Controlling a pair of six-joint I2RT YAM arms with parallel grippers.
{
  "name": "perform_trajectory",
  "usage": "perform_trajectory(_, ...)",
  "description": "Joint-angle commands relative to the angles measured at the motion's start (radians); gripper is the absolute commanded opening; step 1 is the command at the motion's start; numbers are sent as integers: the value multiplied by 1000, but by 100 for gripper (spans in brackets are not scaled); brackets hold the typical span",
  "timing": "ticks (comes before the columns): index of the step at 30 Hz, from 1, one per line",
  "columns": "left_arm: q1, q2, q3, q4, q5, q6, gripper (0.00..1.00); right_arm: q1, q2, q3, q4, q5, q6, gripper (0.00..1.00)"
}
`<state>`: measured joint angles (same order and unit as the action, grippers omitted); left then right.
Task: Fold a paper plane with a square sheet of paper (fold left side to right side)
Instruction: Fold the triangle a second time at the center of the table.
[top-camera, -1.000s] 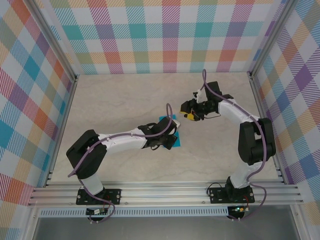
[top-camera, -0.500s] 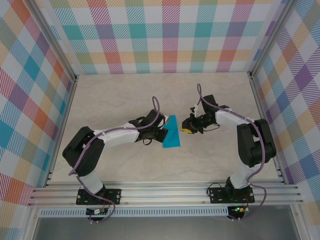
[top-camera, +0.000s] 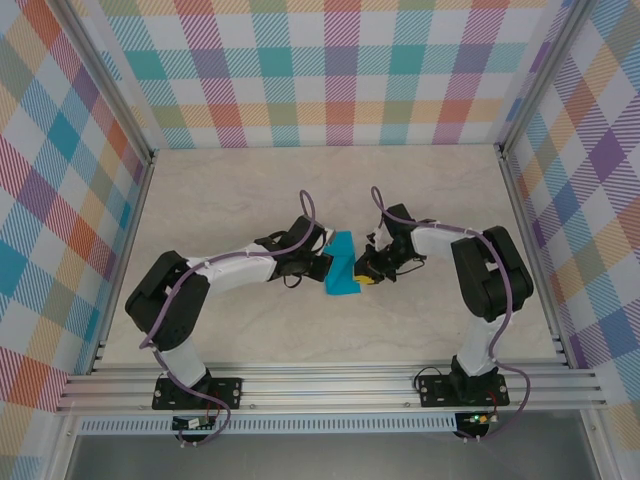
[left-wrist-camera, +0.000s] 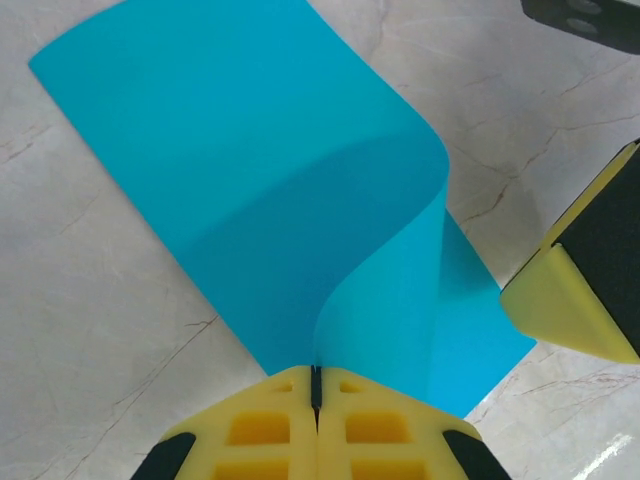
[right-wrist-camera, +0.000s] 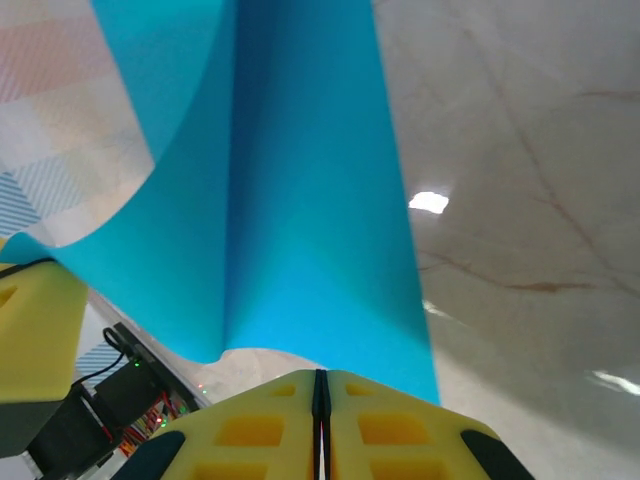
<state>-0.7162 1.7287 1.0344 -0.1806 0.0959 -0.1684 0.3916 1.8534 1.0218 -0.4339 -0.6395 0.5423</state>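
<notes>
We see the thin cyan-blue square sheet of paper arched over the surface, uncreased. The left gripper has its jaws pinching the sheet, and the right gripper has its jaws seemingly clenched on the sheet's edge.

The top camera hangs above and behind my two arm bases, which sit at the bottom of its frame. It looks down from far off on the whole table. My left wrist camera rides just behind my left gripper at bottom centre, looking out along it, very close to the square sheet of paper. My right wrist camera does likewise over my right gripper. All three views share the sheet. Each wrist view also catches the other gripper's yellow pad: right edge in the left view, lower left in the right.
</notes>
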Motion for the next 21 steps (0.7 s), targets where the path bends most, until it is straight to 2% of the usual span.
perform_trajectory(1,11,32,12,-8,-4,-14,0,7,25,-16,1,26,1,9)
perform_trajectory(21,32,110,50,0,-7,-10,0,21,67,-8,-39,54,-33,10)
